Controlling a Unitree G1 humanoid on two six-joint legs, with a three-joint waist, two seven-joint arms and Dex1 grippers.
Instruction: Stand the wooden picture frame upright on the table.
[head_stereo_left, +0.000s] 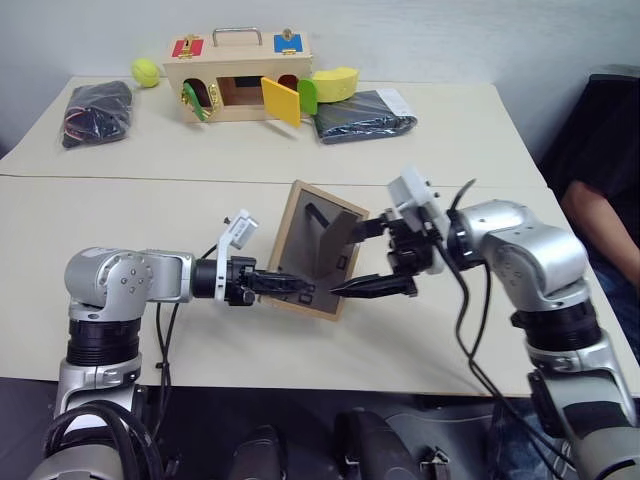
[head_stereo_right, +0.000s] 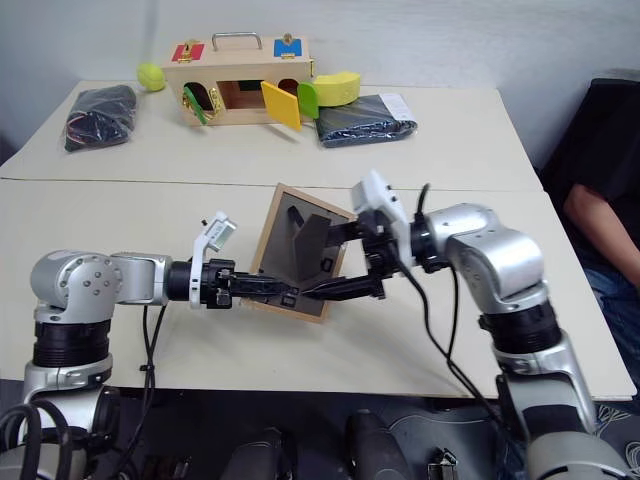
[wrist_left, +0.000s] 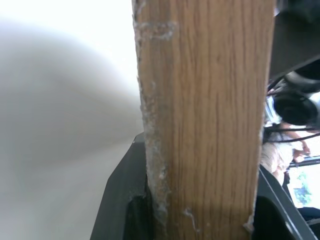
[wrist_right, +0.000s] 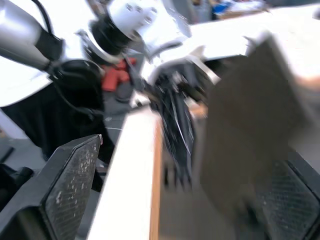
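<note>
Silver arms (head_stereo_left: 520, 250), black claws (head_stereo_left: 372, 288) — loose black cables (head_stereo_left: 462, 330)

A broad band of light wood, the edge of the wooden picture frame (wrist_left: 207, 120), runs from top to bottom just right of centre, its grain lengthwise and its left corner scuffed pale. The left pincer (wrist_left: 200, 220) clamps it at the bottom of the frame, one black finger (wrist_left: 122, 200) rising on the left of the wood and the other at lower right. The left half is blurred pale grey and white. At right, a dark round part with cables (wrist_left: 295, 107) shows.
</note>
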